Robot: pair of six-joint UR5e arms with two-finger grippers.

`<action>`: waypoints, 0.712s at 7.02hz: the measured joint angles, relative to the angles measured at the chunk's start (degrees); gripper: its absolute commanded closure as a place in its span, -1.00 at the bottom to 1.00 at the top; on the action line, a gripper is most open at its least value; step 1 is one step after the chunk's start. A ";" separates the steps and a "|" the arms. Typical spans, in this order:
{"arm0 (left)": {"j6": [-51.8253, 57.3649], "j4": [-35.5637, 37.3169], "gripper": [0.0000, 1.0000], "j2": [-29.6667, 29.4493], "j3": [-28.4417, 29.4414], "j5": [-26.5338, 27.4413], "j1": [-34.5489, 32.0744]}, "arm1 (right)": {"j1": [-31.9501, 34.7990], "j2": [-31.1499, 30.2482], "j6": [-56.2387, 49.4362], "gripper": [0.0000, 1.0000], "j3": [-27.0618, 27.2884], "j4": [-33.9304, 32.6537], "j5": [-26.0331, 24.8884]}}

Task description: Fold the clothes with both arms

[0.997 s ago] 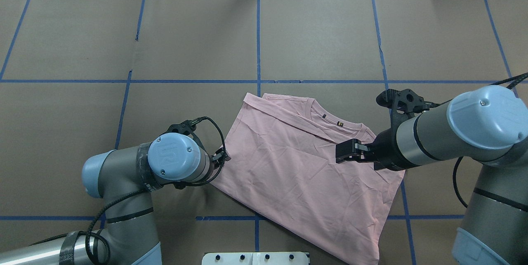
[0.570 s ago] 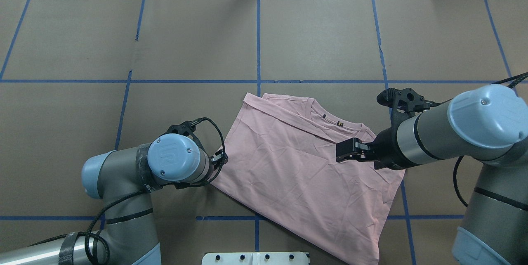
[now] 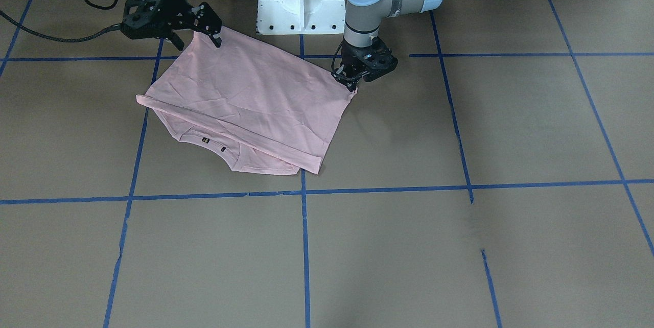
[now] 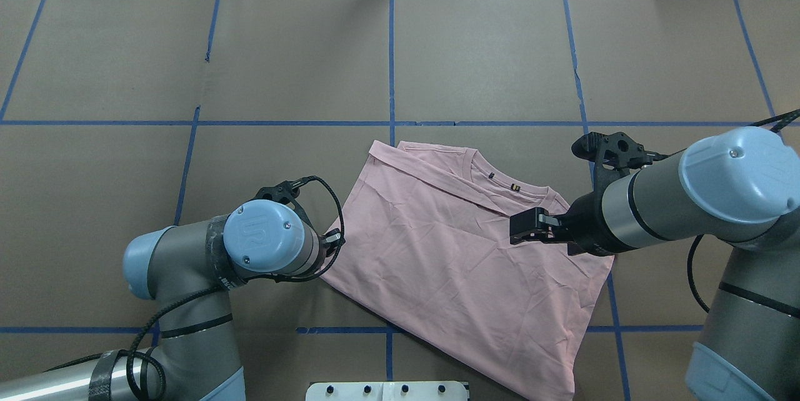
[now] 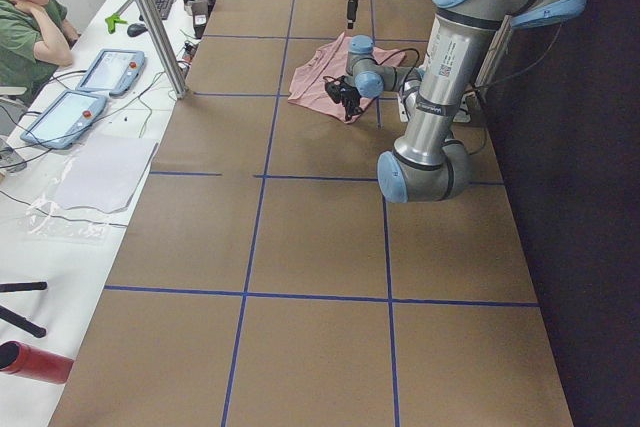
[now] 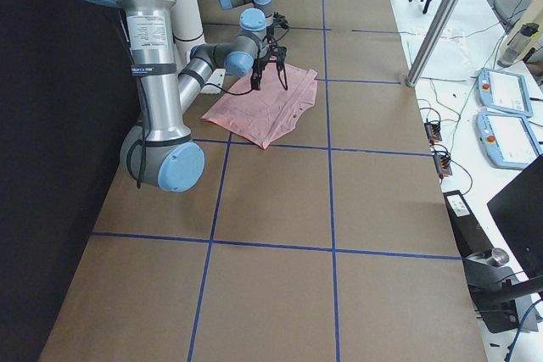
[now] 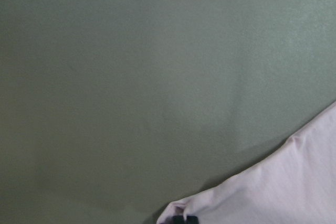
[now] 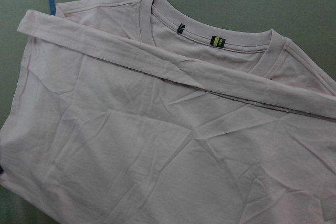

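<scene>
T-shirt (image 4: 437, 263) flat on table (image 4: 500, 45), collar (image 4: 494, 179) at 12 o'clock; my left jaws clenched on its 9 o'clock corner, right jaws released, hovering over its 2 o'clock shoulder; white pedestal (image 4: 387, 390) near its 7 o'clock hem, blue tape lines (image 4: 392, 64) around.

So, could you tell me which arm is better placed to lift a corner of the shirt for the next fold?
Left. The left gripper sits at a side corner of the T-shirt, cloth puckered there in the wrist view. The right gripper hangs open above the T-shirt, gripping nothing.
</scene>
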 measured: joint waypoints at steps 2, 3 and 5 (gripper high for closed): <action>2.55 0.09 1.00 0.01 0.29 -0.01 -3.52 | 0.04 -0.01 0.01 -1.00 -0.03 0.00 0.00; 5.22 0.09 1.00 -0.10 1.29 0.07 -6.73 | 0.02 0.00 0.01 -1.00 -0.08 0.00 0.00; 9.15 -0.97 1.00 -2.28 6.51 0.22 -13.07 | 0.14 0.01 -0.01 -1.00 -0.29 0.00 -0.04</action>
